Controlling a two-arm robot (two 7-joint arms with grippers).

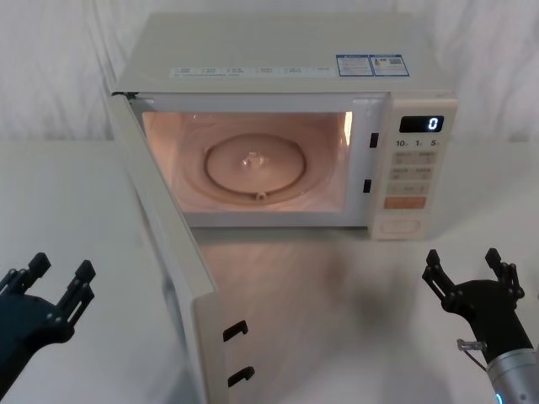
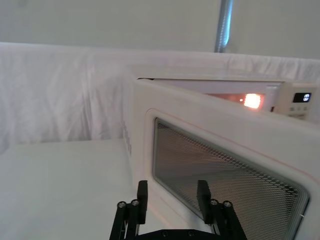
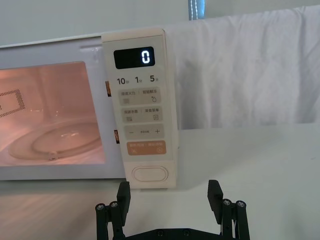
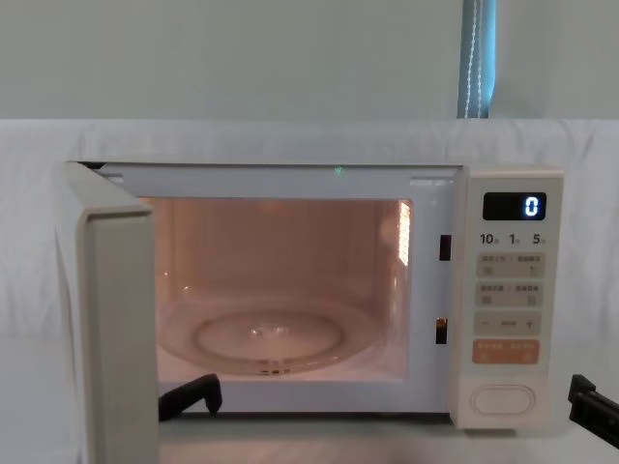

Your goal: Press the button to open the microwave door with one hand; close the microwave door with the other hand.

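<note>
Both grippers are hovering spread and empty at the frame's lower corners. Left gripper (image 1: 46, 282) is sitting nearer the microwave door (image 1: 173, 278), swung open lower left; right gripper (image 1: 472, 269) is waiting below the button (image 1: 402, 226).

Blue digit "0" on the control strip's display (image 3: 134, 58), "10", "1", "5" printed on the control strip (image 3: 140, 125) beneath it

Smooth cream plastic microwave door (image 2: 225, 135) with fine metal mesh window (image 2: 220, 180); glossy glass turntable (image 1: 253, 164); matt black grippers; wrinkled white cloth backdrop (image 2: 60, 95).
</note>
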